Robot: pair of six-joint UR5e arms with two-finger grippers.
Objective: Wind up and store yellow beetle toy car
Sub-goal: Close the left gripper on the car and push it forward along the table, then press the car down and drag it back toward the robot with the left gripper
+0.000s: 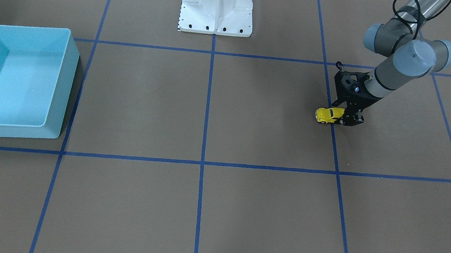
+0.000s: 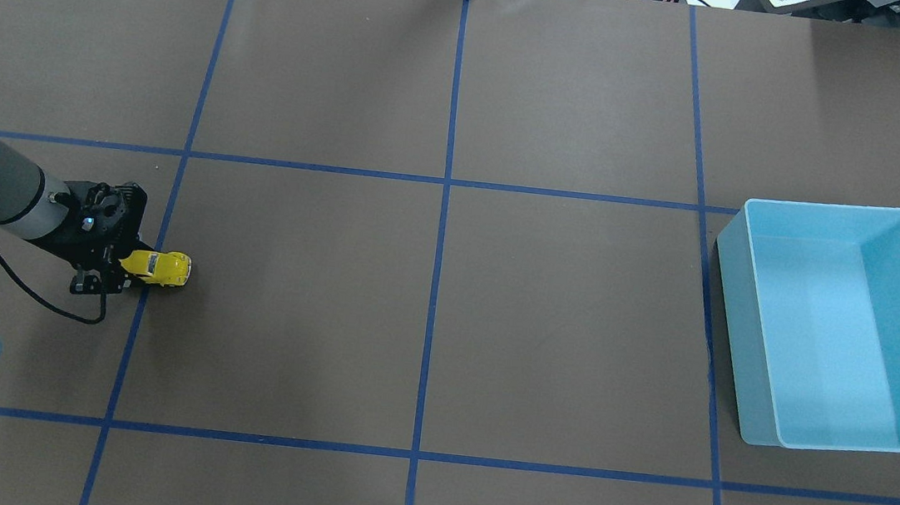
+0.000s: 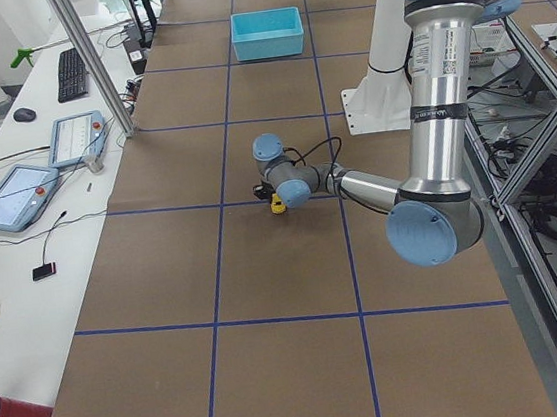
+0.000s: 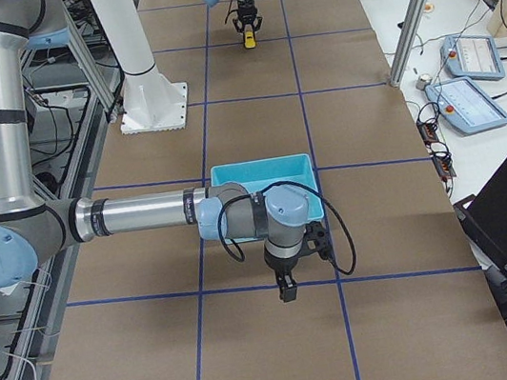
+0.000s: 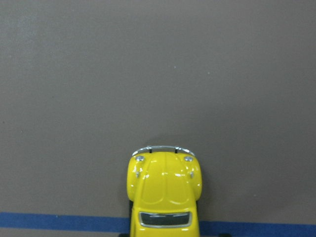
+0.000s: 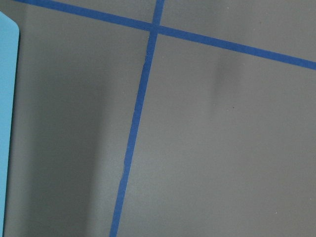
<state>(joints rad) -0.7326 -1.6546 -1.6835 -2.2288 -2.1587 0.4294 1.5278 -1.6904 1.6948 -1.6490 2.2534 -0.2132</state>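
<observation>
Tiny glossy toy car (image 1: 327, 114), likely light and slippery, held by its rear sides in the left fingers (image 1: 351, 119); right fingers (image 4: 289, 290): empty; open or closed, cannot tell.

Arm stretched out low, left hand (image 1: 345, 119) grips the car (image 1: 327, 114) by its rear. Separately, right hand (image 4: 289, 290) points down; empty, open or closed undetermined.

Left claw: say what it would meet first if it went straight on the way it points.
The yellow beetle toy car: the left claw tilts down over the car's rear end, so that comes first, then the brown table under it. Whether it already touches the car is unclear.
</observation>
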